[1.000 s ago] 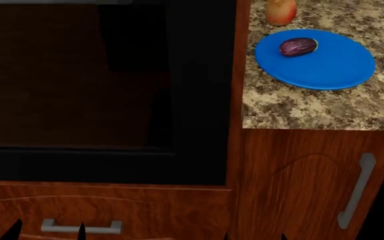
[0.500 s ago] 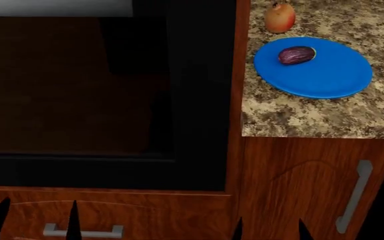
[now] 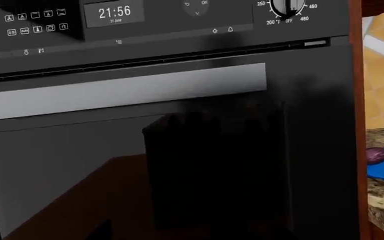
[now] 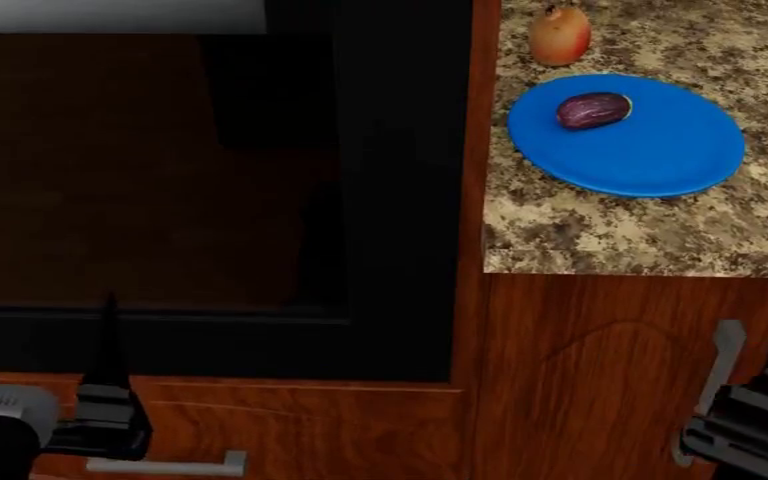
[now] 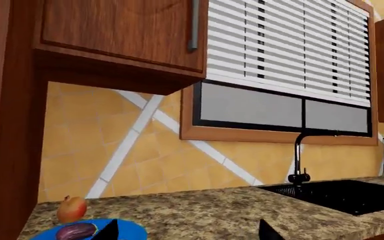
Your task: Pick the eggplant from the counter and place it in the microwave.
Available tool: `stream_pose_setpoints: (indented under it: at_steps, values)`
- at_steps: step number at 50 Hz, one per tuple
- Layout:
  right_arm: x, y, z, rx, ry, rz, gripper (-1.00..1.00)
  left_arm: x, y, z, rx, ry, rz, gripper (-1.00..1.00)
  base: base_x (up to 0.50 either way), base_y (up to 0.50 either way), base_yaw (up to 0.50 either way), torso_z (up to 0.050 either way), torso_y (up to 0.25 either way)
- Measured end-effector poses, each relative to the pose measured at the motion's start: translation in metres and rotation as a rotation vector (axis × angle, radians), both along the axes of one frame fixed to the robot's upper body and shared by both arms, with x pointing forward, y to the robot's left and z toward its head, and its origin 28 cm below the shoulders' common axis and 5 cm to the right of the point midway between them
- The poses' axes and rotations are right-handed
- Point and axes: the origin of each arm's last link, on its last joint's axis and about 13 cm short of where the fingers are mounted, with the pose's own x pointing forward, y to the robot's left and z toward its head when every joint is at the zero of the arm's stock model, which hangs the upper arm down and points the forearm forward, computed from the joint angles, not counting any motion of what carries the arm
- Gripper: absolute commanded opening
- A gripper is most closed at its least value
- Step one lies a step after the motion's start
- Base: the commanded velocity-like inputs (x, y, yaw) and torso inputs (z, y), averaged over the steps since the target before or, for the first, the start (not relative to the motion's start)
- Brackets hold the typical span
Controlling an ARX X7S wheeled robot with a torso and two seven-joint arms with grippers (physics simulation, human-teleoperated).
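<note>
1. Purple eggplant (image 4: pixel 592 110) lies on the blue plate (image 4: pixel 664 150) on the speckled counter (image 4: pixel 598 230), beside a reddish fruit (image 4: pixel 560 35).
2. Right claw (image 5: pixel 186 231) is spread open, holding nothing.
3. Left claw (image 4: pixel 91 400): opening cannot be told.

Head looks down; wrists face forward, sharing the blue plate (image 4: pixel 631 140).

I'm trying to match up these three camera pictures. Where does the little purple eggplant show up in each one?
Head view: the eggplant lies on the blue plate, upper right.
Left wrist view: the eggplant peeks in at the right edge, past the black oven door.
Right wrist view: the eggplant sits at the bottom left.
Shared landmark: the blue plate under it.
</note>
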Motion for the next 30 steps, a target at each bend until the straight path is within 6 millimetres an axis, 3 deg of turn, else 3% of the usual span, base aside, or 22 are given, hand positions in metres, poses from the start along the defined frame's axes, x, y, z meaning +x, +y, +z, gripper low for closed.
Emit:
stream_pose_setpoints:
  at_steps: [15,30]
  values:
    - [-0.057,-0.05,0.047,0.029,-0.147,-0.333,1.0,0.001,0.0,0.035,0.01,-0.082,-0.035,1.0,0.0,0.0,0.0,0.0,0.0]
    - [-0.104,-0.068,0.064,0.041,-0.227,-0.505,1.0,-0.011,-0.003,0.068,0.001,-0.177,-0.062,1.0,0.0,0.0,0.0,0.0,0.0]
